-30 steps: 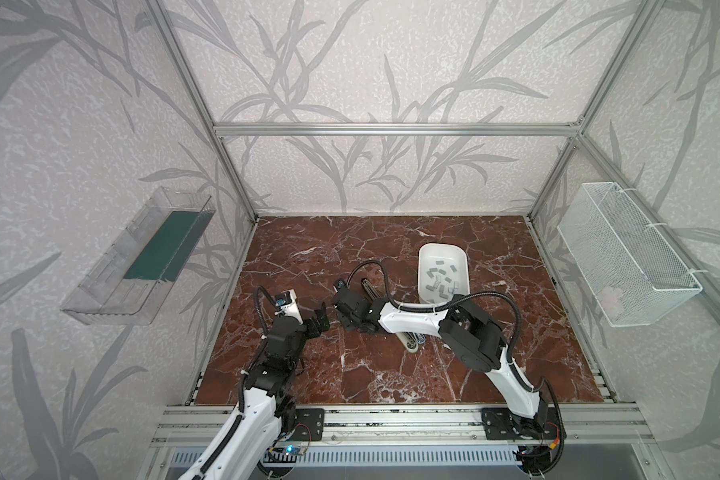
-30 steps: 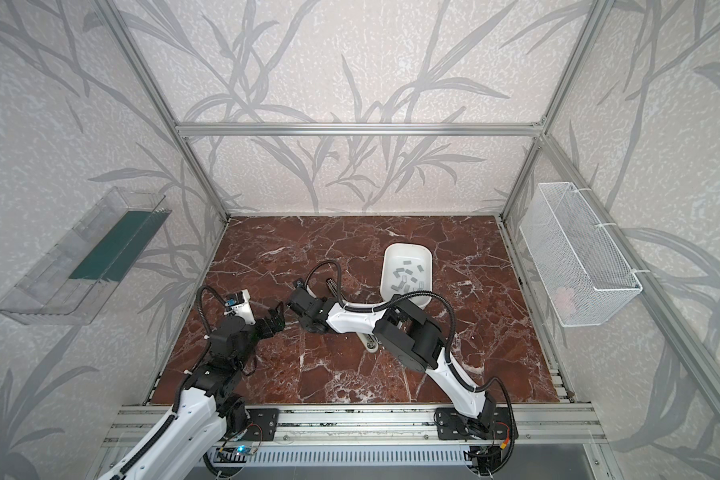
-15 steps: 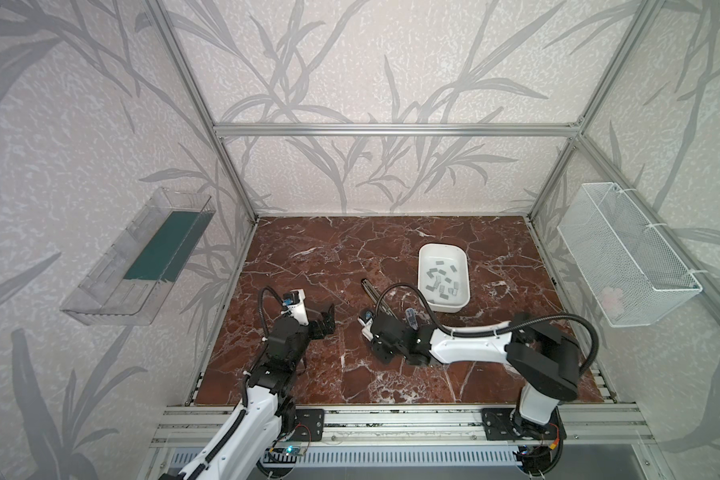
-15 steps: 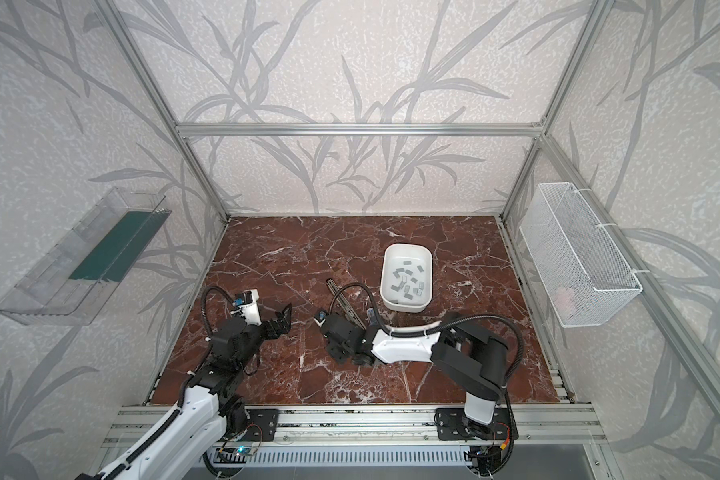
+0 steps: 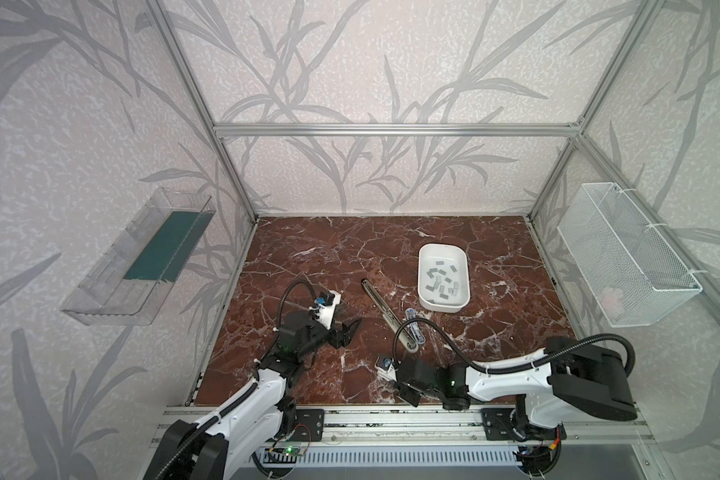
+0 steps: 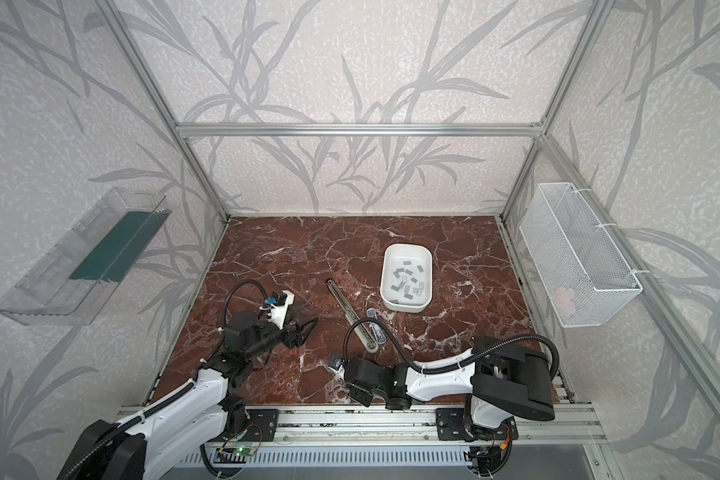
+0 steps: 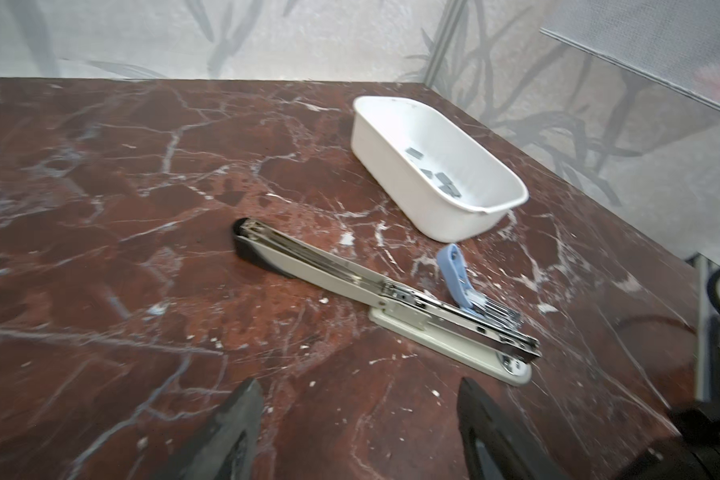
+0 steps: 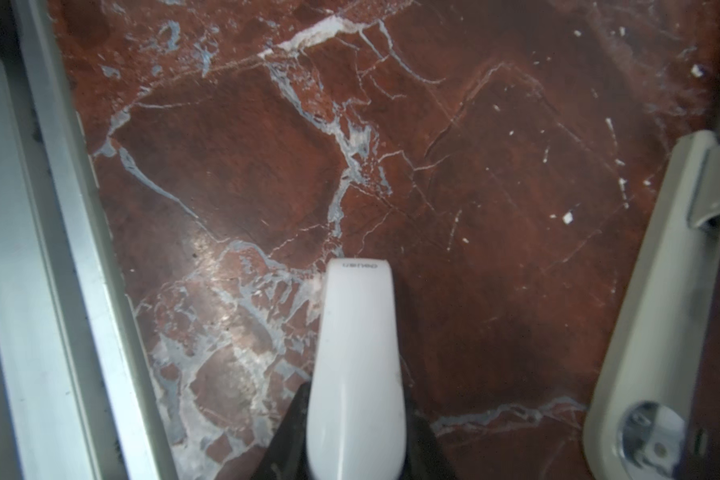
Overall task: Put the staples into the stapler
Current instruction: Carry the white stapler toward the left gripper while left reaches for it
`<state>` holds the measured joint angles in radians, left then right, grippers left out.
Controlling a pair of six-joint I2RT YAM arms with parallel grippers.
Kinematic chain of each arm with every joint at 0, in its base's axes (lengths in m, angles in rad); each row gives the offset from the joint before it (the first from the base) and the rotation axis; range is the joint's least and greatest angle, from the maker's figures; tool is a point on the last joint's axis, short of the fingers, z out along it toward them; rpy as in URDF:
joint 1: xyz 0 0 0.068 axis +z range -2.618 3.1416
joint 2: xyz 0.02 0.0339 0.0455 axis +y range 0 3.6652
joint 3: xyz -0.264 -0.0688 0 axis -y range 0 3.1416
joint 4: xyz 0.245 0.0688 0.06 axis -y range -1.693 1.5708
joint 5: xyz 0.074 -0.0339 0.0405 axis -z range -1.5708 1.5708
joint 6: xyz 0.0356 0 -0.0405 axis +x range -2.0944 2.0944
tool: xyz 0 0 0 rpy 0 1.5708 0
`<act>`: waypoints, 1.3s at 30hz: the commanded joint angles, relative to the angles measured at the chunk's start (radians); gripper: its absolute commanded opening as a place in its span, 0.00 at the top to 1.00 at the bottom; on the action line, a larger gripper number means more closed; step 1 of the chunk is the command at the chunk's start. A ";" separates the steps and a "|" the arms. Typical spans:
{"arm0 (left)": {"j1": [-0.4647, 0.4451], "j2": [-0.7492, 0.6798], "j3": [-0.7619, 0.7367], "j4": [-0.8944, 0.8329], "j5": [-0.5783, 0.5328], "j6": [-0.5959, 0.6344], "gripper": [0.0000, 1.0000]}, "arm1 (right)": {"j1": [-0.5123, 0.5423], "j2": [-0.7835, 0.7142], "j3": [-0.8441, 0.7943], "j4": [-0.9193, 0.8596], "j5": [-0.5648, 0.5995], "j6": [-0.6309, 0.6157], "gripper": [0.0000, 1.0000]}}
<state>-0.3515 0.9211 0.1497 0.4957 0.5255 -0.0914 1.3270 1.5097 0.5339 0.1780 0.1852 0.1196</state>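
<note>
Right gripper (image 8: 356, 419), clamped on a white piece (image 8: 356, 332), has retreated to the desk's (image 5: 308, 257) six o'clock edge. Left gripper (image 7: 358, 390) gapes empty; staples (image 5: 438, 273) remain unloaded.

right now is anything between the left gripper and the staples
yes: the open grey stapler lies flat across the line from the left gripper to the staples in the white tray, a small blue stapler beside it. both sit low; reaching over looks possible

Red marble bench (image 5: 308, 257), three things on it.
Opened grey stapler (image 5: 385, 309) lies flat, blue stapler (image 5: 414, 328) just beside; white tray (image 5: 441, 306) near.
</note>
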 commanded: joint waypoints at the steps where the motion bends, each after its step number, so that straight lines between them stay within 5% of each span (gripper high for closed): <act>1: -0.091 0.036 0.054 0.028 0.084 0.172 0.29 | 0.000 -0.050 -0.037 0.036 0.077 0.005 0.60; 3: -0.154 0.062 0.071 -0.005 0.090 0.252 0.32 | -0.001 -0.079 -0.067 0.057 0.087 0.017 0.48; 9: -0.189 0.143 0.093 0.047 0.237 0.294 0.39 | 0.000 -0.168 -0.195 0.182 0.114 0.067 0.39; 21: -0.341 0.179 0.167 -0.216 0.258 0.574 0.42 | -0.009 -0.115 -0.239 0.362 0.056 0.104 0.37; 30: -0.407 0.121 0.369 -0.725 0.242 0.739 0.43 | -0.094 -0.130 -0.282 0.375 0.117 0.186 0.38; 39: -0.478 0.241 0.384 -0.697 0.143 0.768 0.38 | -0.112 -0.315 -0.368 0.349 0.122 0.185 0.35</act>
<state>-0.8093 1.1080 0.5240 -0.1650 0.7227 0.6365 1.2152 1.2480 0.1703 0.5358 0.2806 0.2924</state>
